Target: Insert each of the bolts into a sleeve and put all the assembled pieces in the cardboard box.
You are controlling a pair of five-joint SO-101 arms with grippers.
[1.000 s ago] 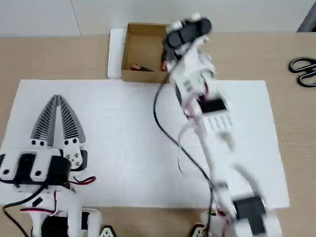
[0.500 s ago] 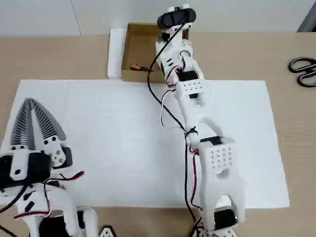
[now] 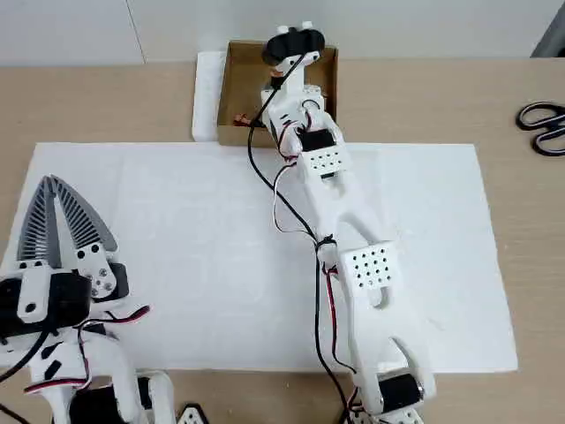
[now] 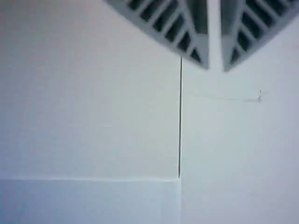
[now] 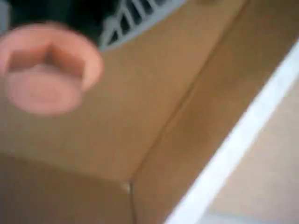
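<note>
The right arm is reaching across the white sheet to the far edge of the table, with its wrist hanging over the cardboard box. The right gripper is pinching an assembled piece, whose pink hexagonal head is facing the wrist camera in front of a ribbed grey finger.

The brown floor and an inner corner of the box are lying directly beyond that head. The piece is therefore already inside the box's outline, with the floor straight ahead of it along the gripper's own line. Its long axis is probably running from the head away from the camera and down towards the floor. The shank and sleeve are hidden behind the head, so the tilt cannot be told.

A second piece is lying flat in the box near its front left corner, roughly parallel to the front wall and well apart from the gripper.

The left gripper is sitting over the near left part of the sheet, far from the box. Its fingers are drawn almost together around nothing.
</note>
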